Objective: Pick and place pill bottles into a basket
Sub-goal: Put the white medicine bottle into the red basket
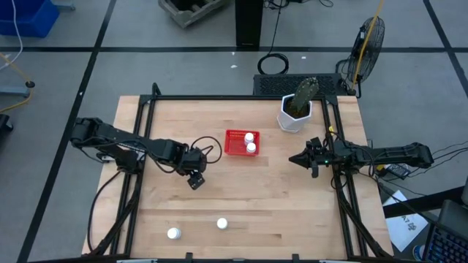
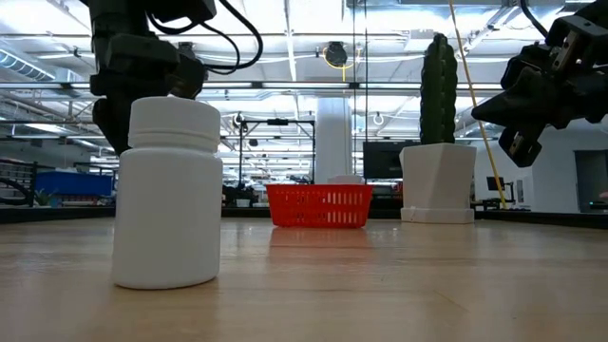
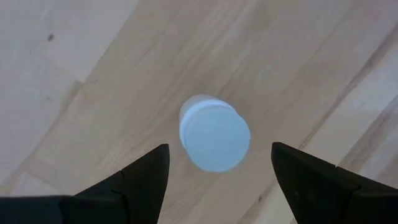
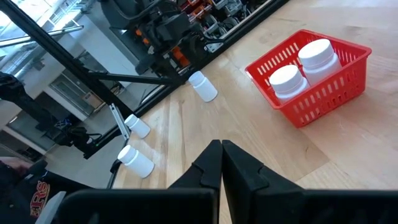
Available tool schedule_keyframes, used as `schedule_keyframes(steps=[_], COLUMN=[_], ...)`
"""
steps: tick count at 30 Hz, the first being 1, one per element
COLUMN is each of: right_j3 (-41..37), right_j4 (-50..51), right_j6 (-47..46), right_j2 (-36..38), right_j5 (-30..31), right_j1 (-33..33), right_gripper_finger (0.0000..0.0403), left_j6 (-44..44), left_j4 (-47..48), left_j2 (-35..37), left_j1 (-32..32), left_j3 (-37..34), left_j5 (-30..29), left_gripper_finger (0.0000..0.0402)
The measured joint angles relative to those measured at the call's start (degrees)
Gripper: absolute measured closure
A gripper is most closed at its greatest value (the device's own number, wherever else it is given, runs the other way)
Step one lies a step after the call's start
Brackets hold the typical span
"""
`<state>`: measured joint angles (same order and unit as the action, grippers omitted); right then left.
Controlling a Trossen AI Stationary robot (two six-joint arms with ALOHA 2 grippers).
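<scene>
**Line up over the bottle, then go straight down**

The left gripper [image 1: 195, 180] hangs over one pill bottle [image 3: 214, 132] that stands on the bench [image 1: 278, 197], a little way from the red basket [image 1: 235, 144], on the side away from the cactus pot [image 1: 294, 115]. Its fingers [image 3: 140, 177] are spread wide apart, and the bottle's round white cap shows between them in the left wrist view. The fingers do not touch the bottle yet.

The step in hand looks like picking up this bottle. To do it well, the gripper should sit so the cap is right in the middle between the two fingers. Then it should go straight down, so neither finger bumps the bottle and tips it over. The fingers should close on the bottle's side, below the cap, and squeeze gently, because the smooth plastic could slip. After that, lift it high enough to clear the basket's wall.

Two bottles [image 4: 305, 67] already stand in the basket, so the new one should go in the free part beside them. Two more bottles [image 1: 197, 229] wait on the bench well away from the basket.

The right gripper [image 1: 310, 158] waits near the cactus pot with its fingers pressed together.
</scene>
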<state>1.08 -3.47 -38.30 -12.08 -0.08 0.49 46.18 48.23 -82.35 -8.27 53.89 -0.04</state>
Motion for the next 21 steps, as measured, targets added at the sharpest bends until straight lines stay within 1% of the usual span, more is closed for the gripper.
schedule_keyframes(steps=[10, 18, 21], right_j3=[0.0, 0.0, 0.0], right_j4=[0.0, 0.0, 0.0], right_j6=[0.0, 0.0, 0.0], right_j2=[0.0, 0.0, 0.0], right_j5=[0.0, 0.0, 0.0], right_j1=[0.0, 0.0, 0.0], right_gripper_finger=[0.0399, 0.0399, 0.0399], left_j6=[-2.0, -3.6, -4.4], left_j4=[-0.3, -0.5, -1.8], left_j2=[0.0, 0.0, 0.0], left_j1=[0.3, 1.7, 2.3], left_j3=[0.0, 0.0, -0.6], left_j5=[-2.2, -1.4, -0.2], left_gripper_finger=[0.0119, 0.0119, 0.0119])
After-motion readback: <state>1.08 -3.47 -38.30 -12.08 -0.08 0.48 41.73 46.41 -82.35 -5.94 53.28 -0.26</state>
